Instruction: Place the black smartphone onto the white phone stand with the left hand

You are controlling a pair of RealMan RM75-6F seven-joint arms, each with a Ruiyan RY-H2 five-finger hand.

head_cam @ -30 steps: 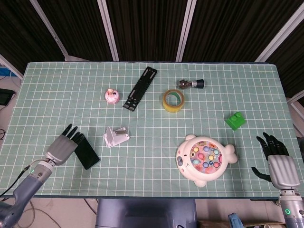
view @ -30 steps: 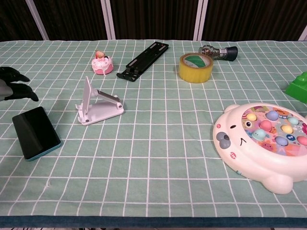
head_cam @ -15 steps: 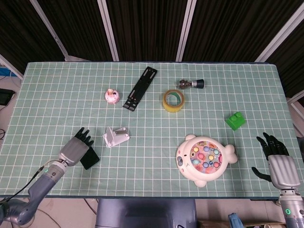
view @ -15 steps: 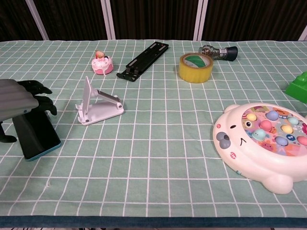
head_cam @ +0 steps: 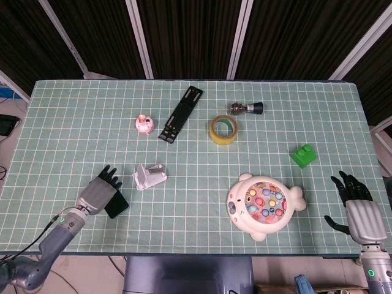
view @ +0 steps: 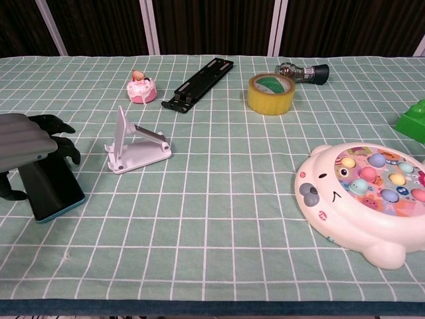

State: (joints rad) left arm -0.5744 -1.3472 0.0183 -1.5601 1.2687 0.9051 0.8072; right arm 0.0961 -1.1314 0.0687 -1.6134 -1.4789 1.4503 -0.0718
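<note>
Presently, reach-to-grasp step: left hand (view: pixel 26 136) poised over black smartphone (view: pixel 52 189), fingers spread, not visibly gripping; contact cannot be judged. Smartphone flat on table (head_cam: pixel 73 122) near front-left corner, just beside white phone stand (view: pixel 136 145), which is empty. Right hand (head_cam: pixel 358 205) open, idle above table's front-right corner. Next move likely needs fingers closed on smartphone edges, lift, tilt onto stand ledge. No readable brands or writing.

Bare checked tablecloth (view: pixel 219 219) lies between the black smartphone (view: pixel 52 189) and the white phone stand (view: pixel 136 147) just beside it. The pink cake toy (view: pixel 141 88) and black bracket (view: pixel 198 83) stand well behind.
</note>
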